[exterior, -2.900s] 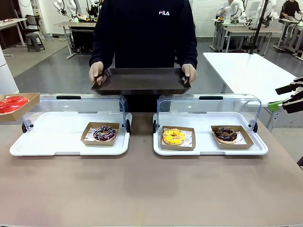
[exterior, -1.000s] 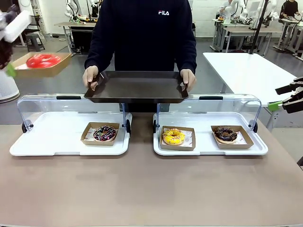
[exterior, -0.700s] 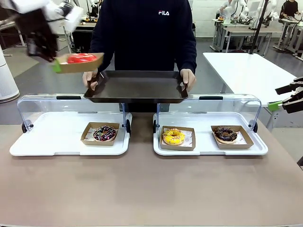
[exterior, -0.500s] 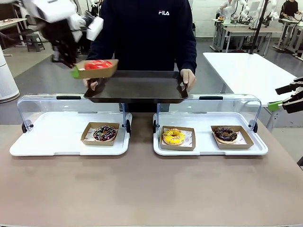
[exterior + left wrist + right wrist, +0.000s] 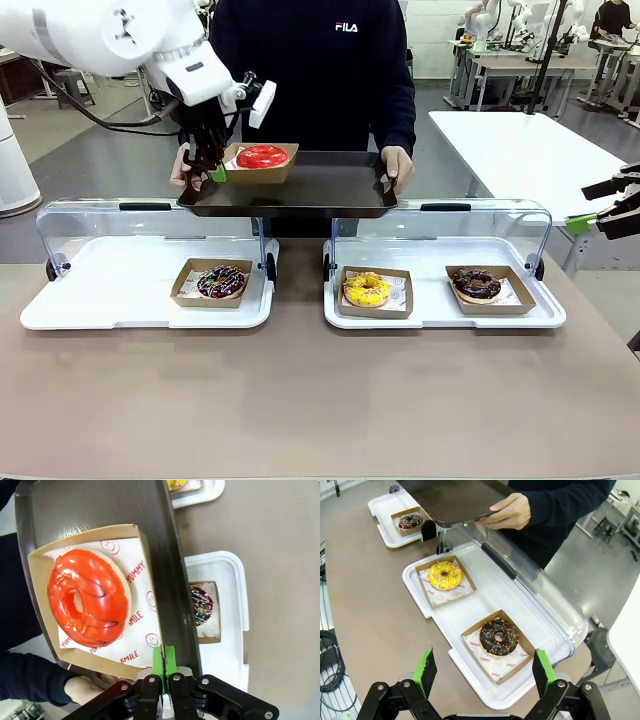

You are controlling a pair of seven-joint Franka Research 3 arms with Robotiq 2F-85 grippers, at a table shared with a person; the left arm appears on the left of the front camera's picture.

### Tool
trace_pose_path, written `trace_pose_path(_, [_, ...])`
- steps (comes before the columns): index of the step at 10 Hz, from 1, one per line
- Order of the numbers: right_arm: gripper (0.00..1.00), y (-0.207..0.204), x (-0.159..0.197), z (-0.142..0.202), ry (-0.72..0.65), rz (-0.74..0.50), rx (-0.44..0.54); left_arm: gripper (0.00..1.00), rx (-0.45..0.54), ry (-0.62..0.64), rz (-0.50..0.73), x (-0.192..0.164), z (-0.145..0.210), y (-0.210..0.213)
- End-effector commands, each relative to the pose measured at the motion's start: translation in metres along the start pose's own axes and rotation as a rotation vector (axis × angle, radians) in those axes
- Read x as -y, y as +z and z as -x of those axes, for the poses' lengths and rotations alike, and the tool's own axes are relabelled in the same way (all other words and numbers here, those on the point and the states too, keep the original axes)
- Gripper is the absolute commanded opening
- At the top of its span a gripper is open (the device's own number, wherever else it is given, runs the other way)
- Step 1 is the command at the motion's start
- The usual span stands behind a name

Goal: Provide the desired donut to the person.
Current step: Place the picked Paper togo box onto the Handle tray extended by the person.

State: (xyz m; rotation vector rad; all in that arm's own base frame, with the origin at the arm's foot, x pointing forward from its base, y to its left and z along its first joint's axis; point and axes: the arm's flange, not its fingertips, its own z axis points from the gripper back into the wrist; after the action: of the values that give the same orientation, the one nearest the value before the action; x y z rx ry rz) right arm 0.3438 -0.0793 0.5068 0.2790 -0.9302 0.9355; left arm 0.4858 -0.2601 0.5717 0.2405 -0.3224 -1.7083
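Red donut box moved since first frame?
Yes. The red donut box went right and up, from the left display case's left end to over the person's tray, held by the left hand.

Four donuts [image 5: 262,156], four cardboard boxes [image 5: 522,298], two white lidded trays [image 5: 110,300], one dark serving tray [image 5: 320,185], one person [image 5: 310,70].

Clr lids [image 5: 440,235] block trays [image 5: 445,322] at back; front free.

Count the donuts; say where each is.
4. Red donut over the person's dark tray; sprinkled donut on the left white tray; yellow donut and chocolate donut on the right white tray. None seems hidden.
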Motion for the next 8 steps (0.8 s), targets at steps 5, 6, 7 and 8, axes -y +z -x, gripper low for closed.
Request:
trace_pose_path(5, [1.0,-0.002,0.0,0.002,0.002,-0.01,0.019,0.01,-0.105,0.022,-0.051,-0.01,0.007,-0.033])
trace_pose_path(6, [1.0,-0.002,0.0,0.002,0.002,-0.01,0.019,0.01,-0.112,0.035,-0.045,-0.013,0.01,-0.036])
trace_pose_path(7, [1.0,-0.002,0.0,0.002,0.002,-0.01,0.019,0.01,-0.107,0.036,-0.041,-0.014,0.01,-0.037])
trace_pose_path(8, [1.0,-0.002,0.0,0.002,0.002,-0.01,0.019,0.01,-0.118,0.039,-0.031,-0.016,0.01,-0.038])
